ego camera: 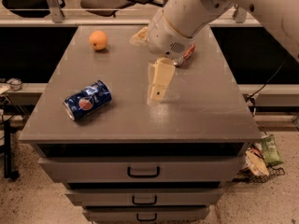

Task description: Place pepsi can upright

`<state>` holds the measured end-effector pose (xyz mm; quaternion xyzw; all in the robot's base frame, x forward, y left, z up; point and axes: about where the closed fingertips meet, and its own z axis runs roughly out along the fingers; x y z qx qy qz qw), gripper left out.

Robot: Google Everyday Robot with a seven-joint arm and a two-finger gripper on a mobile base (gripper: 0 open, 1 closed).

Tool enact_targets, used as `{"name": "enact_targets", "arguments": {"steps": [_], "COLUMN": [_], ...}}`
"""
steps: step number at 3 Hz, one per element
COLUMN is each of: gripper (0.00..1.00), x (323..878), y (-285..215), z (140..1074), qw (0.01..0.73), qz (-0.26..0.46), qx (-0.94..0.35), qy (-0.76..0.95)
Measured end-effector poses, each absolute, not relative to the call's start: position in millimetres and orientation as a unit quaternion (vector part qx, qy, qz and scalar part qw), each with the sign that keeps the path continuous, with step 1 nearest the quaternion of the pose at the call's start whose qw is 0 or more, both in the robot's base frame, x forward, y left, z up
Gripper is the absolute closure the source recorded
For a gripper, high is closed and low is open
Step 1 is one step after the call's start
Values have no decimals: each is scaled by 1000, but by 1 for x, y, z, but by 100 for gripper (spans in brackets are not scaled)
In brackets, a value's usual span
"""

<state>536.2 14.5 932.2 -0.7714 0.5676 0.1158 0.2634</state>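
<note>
The pepsi can (87,100), dark blue with a round red-white-blue logo, lies on its side on the grey cabinet top (201,111), near the front left. My gripper (157,91) hangs from the white arm over the middle of the top. It points down, well above the surface. It is to the right of the can and well apart from it, and it holds nothing that I can see.
An orange (98,40) sits at the back left. A red-orange thing (189,54) lies at the back, partly hidden by the arm. Drawers are below the front edge. Snack bags (267,151) lie on the floor at right.
</note>
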Motion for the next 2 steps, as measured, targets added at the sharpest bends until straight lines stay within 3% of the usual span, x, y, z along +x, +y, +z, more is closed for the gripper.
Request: {"name": "enact_targets", "arguments": {"steps": [2], "gripper": [0], "x": [576], "y": [91], "z": [922], "qw": [272], "qz": [126], "qx": [-820], "qy": [488]}}
